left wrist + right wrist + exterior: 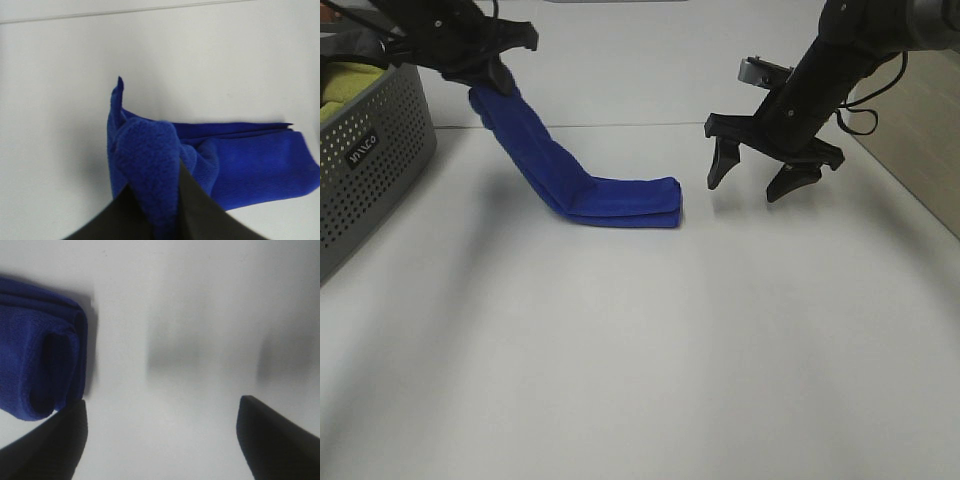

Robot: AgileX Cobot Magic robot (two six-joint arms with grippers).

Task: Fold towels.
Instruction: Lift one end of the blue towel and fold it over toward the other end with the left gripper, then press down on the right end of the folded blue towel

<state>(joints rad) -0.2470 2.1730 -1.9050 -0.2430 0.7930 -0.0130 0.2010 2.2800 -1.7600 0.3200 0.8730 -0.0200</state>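
A royal-blue towel (582, 178), folded into a long narrow strip, has its right end lying on the white table (640, 340) and its left end lifted. My left gripper (492, 82) is shut on that raised end, and in the left wrist view the towel (150, 165) bulges between the two black fingers. My right gripper (758, 180) hangs open just right of the towel's resting end, with nothing between its fingers. The right wrist view shows the towel's rolled end (42, 365) beside one finger (55, 445).
A grey perforated basket (370, 165) holding a yellow-green cloth (345, 85) stands at the left edge, close to my left arm. The table's right edge (910, 190) runs diagonally behind my right arm.
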